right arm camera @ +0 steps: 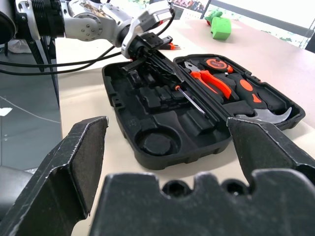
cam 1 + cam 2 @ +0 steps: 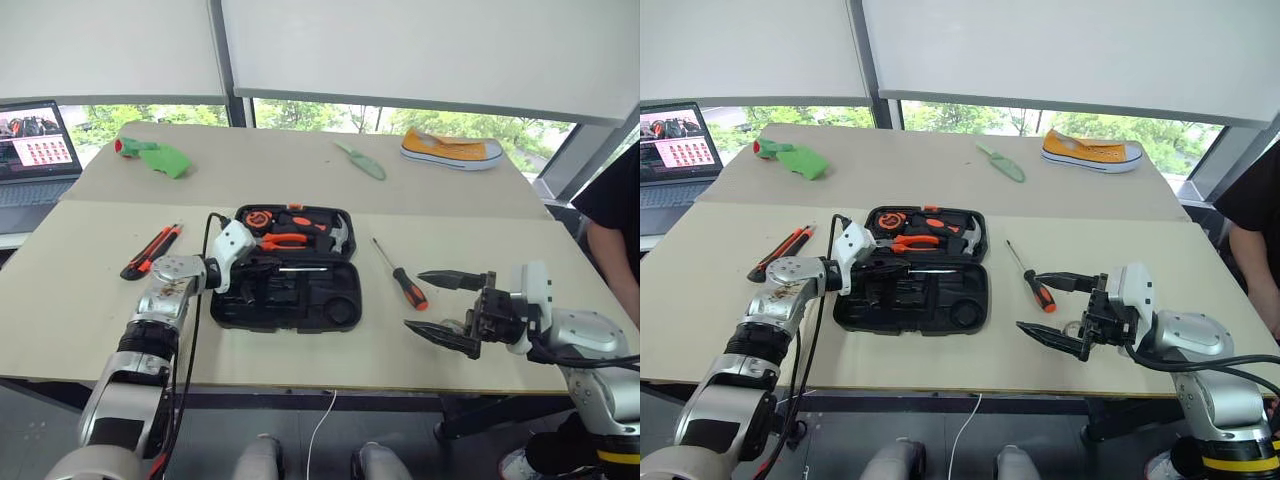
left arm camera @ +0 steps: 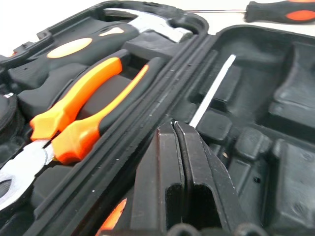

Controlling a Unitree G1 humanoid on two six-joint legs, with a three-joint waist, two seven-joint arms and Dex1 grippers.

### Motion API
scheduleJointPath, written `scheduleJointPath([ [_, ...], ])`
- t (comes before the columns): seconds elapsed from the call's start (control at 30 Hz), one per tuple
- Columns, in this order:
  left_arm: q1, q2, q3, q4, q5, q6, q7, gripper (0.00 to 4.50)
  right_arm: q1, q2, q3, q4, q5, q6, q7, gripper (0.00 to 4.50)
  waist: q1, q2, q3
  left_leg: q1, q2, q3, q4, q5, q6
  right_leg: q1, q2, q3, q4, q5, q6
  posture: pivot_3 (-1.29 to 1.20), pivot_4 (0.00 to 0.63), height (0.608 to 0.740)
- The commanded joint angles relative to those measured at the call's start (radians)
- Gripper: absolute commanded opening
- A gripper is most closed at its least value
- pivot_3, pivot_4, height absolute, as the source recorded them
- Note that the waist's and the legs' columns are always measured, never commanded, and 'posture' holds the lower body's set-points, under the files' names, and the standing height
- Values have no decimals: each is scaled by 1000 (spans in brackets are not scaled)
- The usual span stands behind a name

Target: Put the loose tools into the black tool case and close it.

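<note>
Your tool case (image 2: 300, 290) lies open. Left gripper (image 3: 178, 129): fingers pressed together over the case's near half, beside a slim screwdriver (image 3: 212, 91). Right gripper (image 2: 445, 305): spread wide, right of the case. Loose screwdriver (image 2: 400, 275) right of the case, utility knife (image 2: 151, 250) to its left.

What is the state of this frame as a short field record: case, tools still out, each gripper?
case: black tool case open, flat on the table
in case: pliers, hammer, screwdriver
still out: orange-and-black screwdriver right of case; utility knife left of it
left gripper: shut, over the case's near half
right gripper: open, empty
</note>
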Motion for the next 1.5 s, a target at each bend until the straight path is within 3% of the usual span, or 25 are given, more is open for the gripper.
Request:
scheduleJointPath([
  [0.03, 27, 4, -35, -56, 10, 73, -15, 77, 10, -2, -38, -47, 30, 7, -9, 4500, 1, 0, 0, 1, 0, 0, 0, 0, 0, 1, 0, 0, 0, -1, 2, 0, 150, 740],
  [0.2, 30, 22, -70, -38, 60, 105, 19, 77, 27, 1, -53, -55, 27, 7, -27, 4500, 1, 2, -2, 1, 0, 0, 0, 0, 0, 2, 0, 0, -1, 0, 0, 0, 150, 740],
  [0.3, 31, -9, 14, -61, -25, -16, 29, 77, 31, 25, -84, -44, -14, -17, -112, 4500, 1, 6, -4, 2, 0, 0, 0, -1, 1, 3, 0, 0, -1, 1, -2, 0, 150, 740],
  [0.43, 90, -5, 140, -235, -250, -100, -161, 974, 102, -8, -168, -103, -37, 263, -380, 4500, 1, 6, -3, 1, 0, 0, 0, -1, 1, 2, -1, 0, -2, 1, -3, 0, 150, 740],
  [0.53, 179, 73, 183, -386, -321, -77, -239, 2307, 237, -18, -248, -161, -15, 305, -386, 4500, 3, 6, -3, -2, -1, 0, -1, -1, 1, 0, -3, -1, -2, 1, -3, 0, 150, 740],
  [0.57, 216, 103, 192, -428, -334, -66, -257, 2414, 278, -12, -277, -173, -13, 313, -392, 4500, 2, 6, -4, -2, -1, 0, -2, -2, 3, 0, -3, -1, -2, 1, -4, 0, 150, 740],
  [0.77, 482, 241, 291, -559, -413, 32, -289, 4493, 451, 42, -391, -106, -79, 285, -448, 4500, -11, 14, -8, 3, -1, 2, -3, -5, 7, 3, -4, 0, -5, -3, -3, 0, 150, 740],
  [0.87, 600, 206, 391, -547, -489, -60, -337, 4493, 465, 39, -393, -103, -99, 310, -470, 4500, -11, 14, -8, 3, 0, 3, -3, -5, 7, 3, -5, 0, -5, -9, -5, 0, 150, 740],
  [0.97, 654, 210, 415, -557, -501, -53, -331, 4493, 385, -6, -349, -173, -69, 441, -524, 4500, -12, 14, -8, 4, 2, 3, -3, -9, -1, 3, -7, 0, -5, -8, -5, 0, 150, 740],
  [1.13, 621, 193, 399, -623, -554, -9, -313, 4493, 38, -130, -139, -189, -33, 749, -583, 4500, -17, 14, -7, 5, 1, 4, -3, -9, -1, 2, -7, 0, -5, -7, -6, 0, 150, 740],
  [1.27, 593, 193, 360, -648, -565, 20, -325, 4493, -281, -89, 118, -77, -61, 951, -613, 4500, -14, 14, -8, 4, 1, 4, -3, -5, 6, 2, -5, -1, -5, -7, -9, 0, 150, 740],
  [1.43, 580, 189, 343, -665, -560, 11, -315, 4493, -453, 14, 303, 120, -191, 937, -670, 4500, -8, 13, -8, -4, -2, 4, -3, -9, 11, -2, -5, 0, -5, -6, -4, 0, 150, 740],
  [1.5, 586, 193, 340, -672, -552, -2, -318, 4500, -474, 39, 351, 173, -233, 920, -674, 3990, -7, 13, -8, -8, -2, 4, -3, -10, 12, -7, -5, 0, -5, -5, -2, 0, 150, 740],
])
